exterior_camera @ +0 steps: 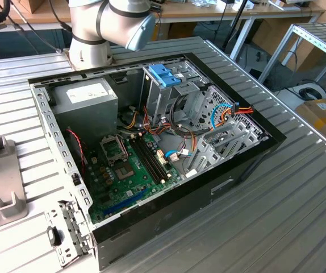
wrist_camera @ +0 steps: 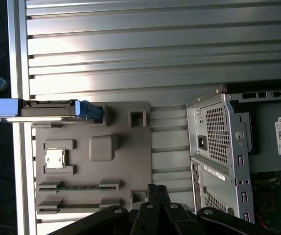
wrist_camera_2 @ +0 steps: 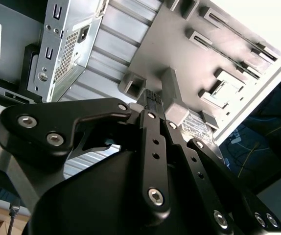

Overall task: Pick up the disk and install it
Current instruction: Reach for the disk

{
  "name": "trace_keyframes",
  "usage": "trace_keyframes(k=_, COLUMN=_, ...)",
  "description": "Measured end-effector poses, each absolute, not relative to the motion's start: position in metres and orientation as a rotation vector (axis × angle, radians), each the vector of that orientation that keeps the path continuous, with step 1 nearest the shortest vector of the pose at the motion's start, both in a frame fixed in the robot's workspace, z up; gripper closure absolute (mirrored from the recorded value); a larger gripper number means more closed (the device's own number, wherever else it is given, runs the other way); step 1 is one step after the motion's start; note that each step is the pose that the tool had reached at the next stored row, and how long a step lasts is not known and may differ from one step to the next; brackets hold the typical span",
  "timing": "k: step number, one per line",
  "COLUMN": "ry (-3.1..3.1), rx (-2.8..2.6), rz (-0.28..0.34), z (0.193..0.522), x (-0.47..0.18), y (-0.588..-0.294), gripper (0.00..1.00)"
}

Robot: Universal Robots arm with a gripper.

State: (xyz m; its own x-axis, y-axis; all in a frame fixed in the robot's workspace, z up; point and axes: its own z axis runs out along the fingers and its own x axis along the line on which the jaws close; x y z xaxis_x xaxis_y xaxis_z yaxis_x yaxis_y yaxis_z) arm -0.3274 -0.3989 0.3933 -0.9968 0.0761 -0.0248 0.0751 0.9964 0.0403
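Ribbed metal bench (wrist_camera: 130, 49) carries a grey fixture tray (wrist_camera: 126, 161), the disk (wrist_camera: 47, 108) on edge at its rim; the end effector (wrist_camera: 157, 190) hangs near, fingers together, gripping nothing.

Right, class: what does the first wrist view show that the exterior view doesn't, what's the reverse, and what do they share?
First wrist view: the disk, on edge in its blue bracket at the rim of the grey fixture, and the gripper, shut on nothing. Exterior view: a blue caddy handle and the arm's joints. Shared: the motherboard, the grey fixture, the power supply and the ribbed table.
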Motion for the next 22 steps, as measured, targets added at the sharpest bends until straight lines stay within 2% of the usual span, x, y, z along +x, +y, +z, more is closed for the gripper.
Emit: trace_keyframes(k=22, ry=3.112, rx=0.118, rz=0.061, z=0.393, x=-0.344, y=-0.399, gripper=0.90)
